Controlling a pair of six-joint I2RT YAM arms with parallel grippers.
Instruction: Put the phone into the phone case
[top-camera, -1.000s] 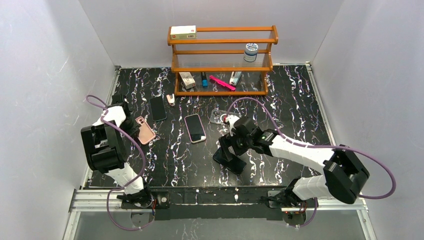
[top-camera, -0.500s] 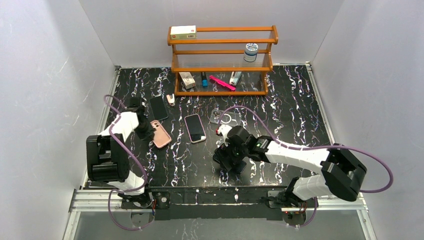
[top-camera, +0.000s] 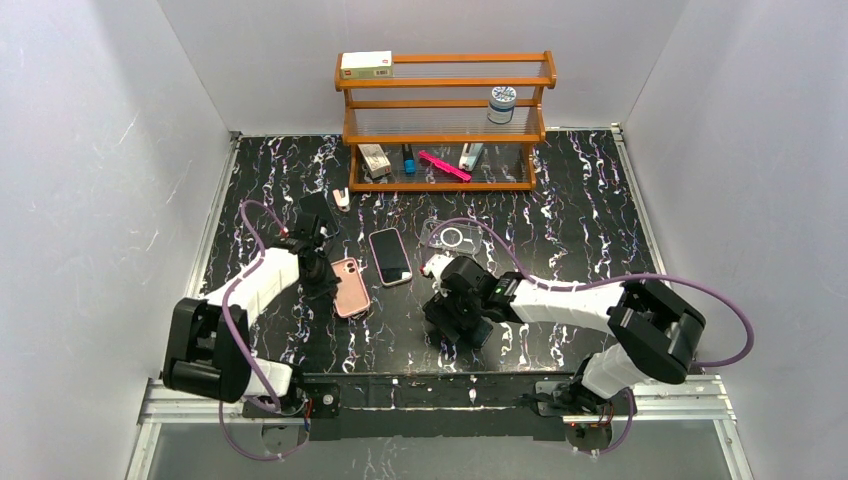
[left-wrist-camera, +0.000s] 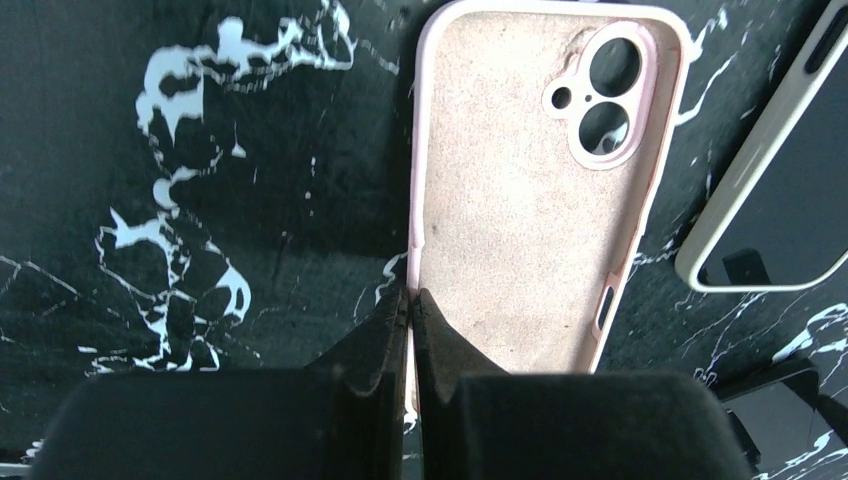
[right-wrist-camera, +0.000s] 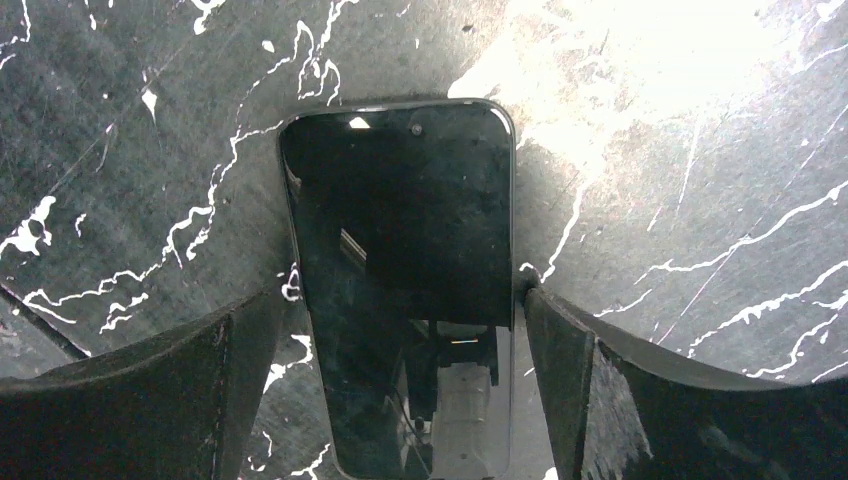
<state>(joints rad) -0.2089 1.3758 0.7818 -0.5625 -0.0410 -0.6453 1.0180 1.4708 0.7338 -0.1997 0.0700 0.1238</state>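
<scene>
The pink phone case (left-wrist-camera: 530, 190) lies open side up on the black marble table, camera cutout at its far end. My left gripper (left-wrist-camera: 411, 297) is shut on the case's left side wall; from above the case (top-camera: 350, 287) sits just right of that gripper (top-camera: 322, 272). A black phone (right-wrist-camera: 400, 250) lies screen up on the table. My right gripper (right-wrist-camera: 403, 300) is open, one finger on each side of the phone's long edges and close to them. In the top view that gripper (top-camera: 452, 318) covers most of the phone.
A white-rimmed phone (top-camera: 390, 256) lies just right of the pink case. A clear case (top-camera: 450, 237) sits behind my right arm, and a dark phone (top-camera: 316, 212) behind my left. The wooden shelf (top-camera: 445, 120) with small items stands at the back.
My left gripper has dragged the pink case right, from the table's left edge toward the white-rimmed phone. The right arm has lowered over the black phone, jaws still wide.
</scene>
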